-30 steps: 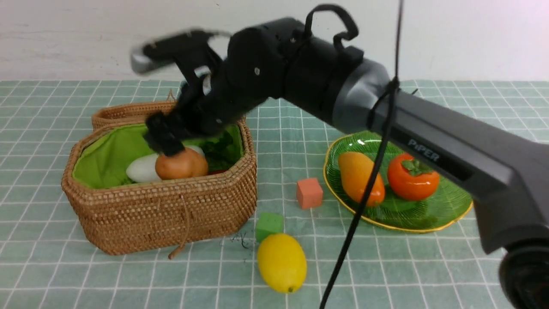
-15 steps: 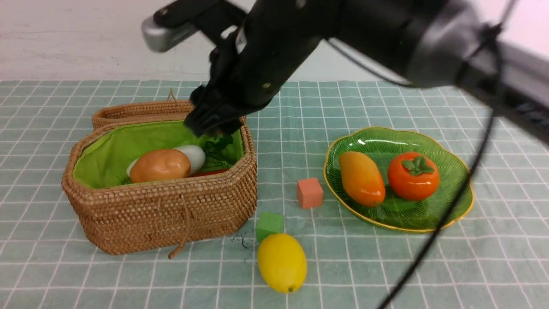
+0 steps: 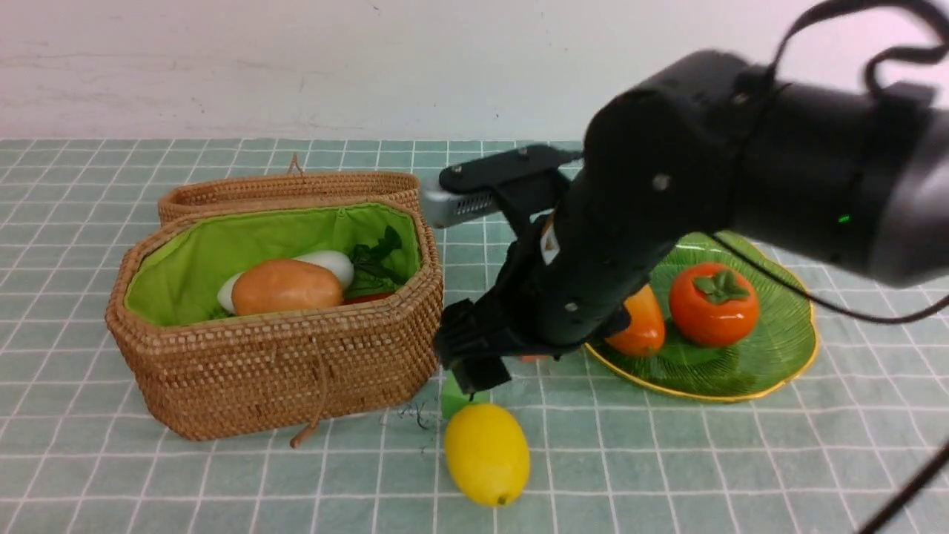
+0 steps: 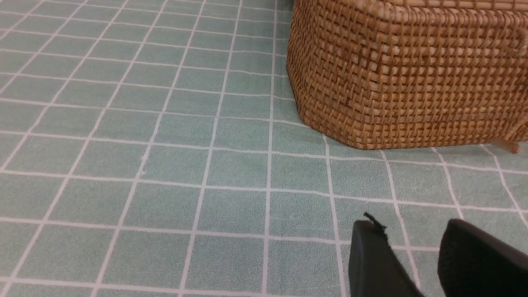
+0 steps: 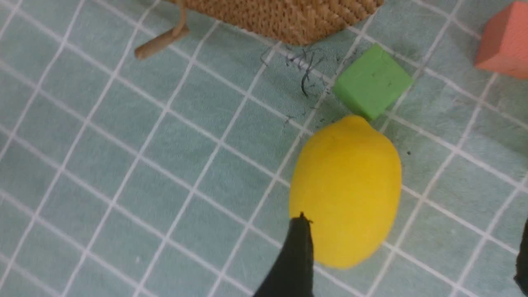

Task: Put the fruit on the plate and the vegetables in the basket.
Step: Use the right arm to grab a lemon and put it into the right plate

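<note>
The yellow lemon [image 3: 487,452] lies on the cloth in front of the basket [image 3: 282,371]; it also shows in the right wrist view [image 5: 346,189]. My right gripper [image 3: 478,374] hangs open and empty just above the lemon's far end; in the wrist view [image 5: 408,255] one finger overlaps the lemon. The potato [image 3: 285,286] and the white radish [image 3: 331,263] lie in the basket. The mango [image 3: 637,326], partly behind my arm, and the persimmon [image 3: 713,305] sit on the green plate [image 3: 778,348]. The purple piece is hidden. My left gripper [image 4: 412,251] is open and empty over the cloth beside the basket [image 4: 404,74].
A green cube [image 5: 371,82] sits between the lemon and the basket's corner. A salmon cube [image 5: 505,41] sits farther right, hidden behind my arm in the front view. The basket's cord loop [image 3: 308,434] trails onto the cloth. The lid [image 3: 282,189] stands behind the basket.
My right arm has left the basket, swung right and come down to just above the lemon. The potato stays in the basket, lying flatter on the radish.
</note>
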